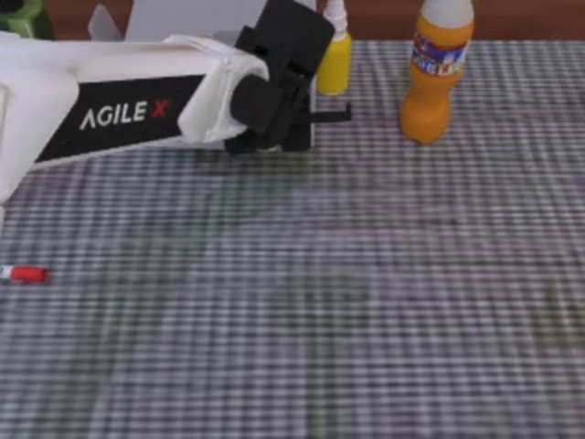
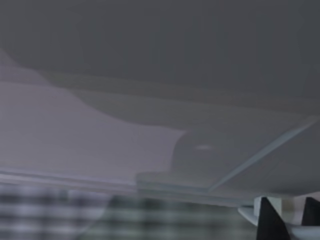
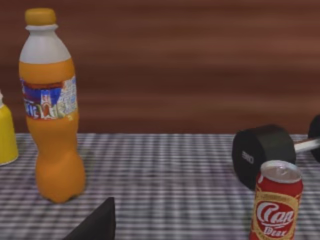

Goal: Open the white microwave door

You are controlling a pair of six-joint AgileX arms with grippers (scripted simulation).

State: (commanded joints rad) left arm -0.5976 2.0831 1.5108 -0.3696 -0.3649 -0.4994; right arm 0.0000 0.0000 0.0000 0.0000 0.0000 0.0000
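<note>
The left arm (image 1: 119, 105), nearest the top camera, holds the left gripper (image 1: 306, 114), finger state indeterminate, against the white microwave (image 1: 183, 18) at the table's far left-centre, mostly hidden; door orientation cannot be determined, and the next move likely calls for swinging the microwave door (image 2: 225, 165) outward.

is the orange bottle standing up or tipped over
Standing up: the orange bottle rests on its base on the checked tablecloth, cap on top, in the right wrist view.
</note>
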